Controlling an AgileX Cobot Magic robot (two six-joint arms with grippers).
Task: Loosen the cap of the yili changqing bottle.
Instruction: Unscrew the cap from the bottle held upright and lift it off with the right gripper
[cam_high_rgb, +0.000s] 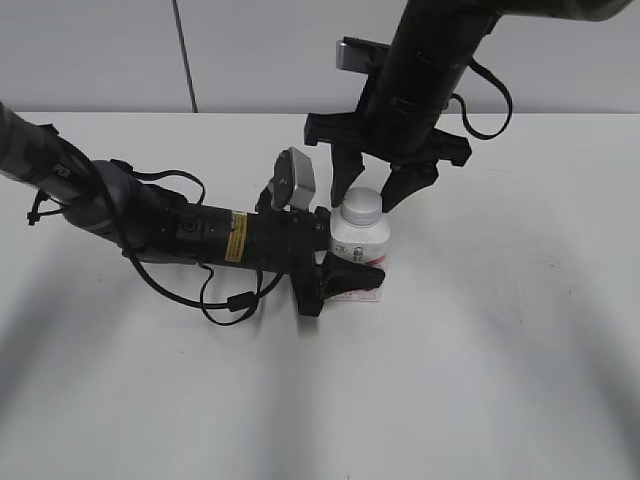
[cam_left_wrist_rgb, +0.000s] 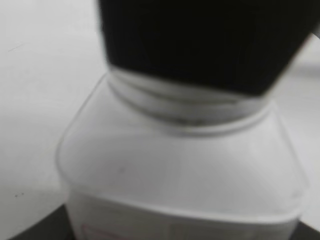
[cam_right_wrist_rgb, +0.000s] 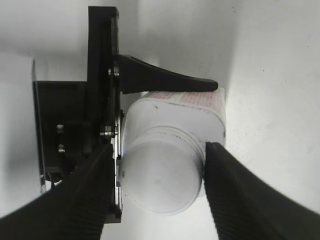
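My left gripper (cam_high_rgb: 352, 278) clamps the yili changqing bottle (cam_high_rgb: 359, 238); my right gripper (cam_high_rgb: 372, 190) straddles the cap (cam_right_wrist_rgb: 161, 176), fingers wide.

White squarish yili changqing bottle (cam_high_rgb: 359, 243) stands upright, pink-labelled, its ribbed cap (cam_high_rgb: 363, 207) seemingly seated

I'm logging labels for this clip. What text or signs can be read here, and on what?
Nothing reads clearly.
Yellow sticker on the left arm: dark print, too small to read.
Bottle label: a dark logo and pink-red print, too small in the exterior view, blurred in both wrist views.
Cap: plain white, no text.
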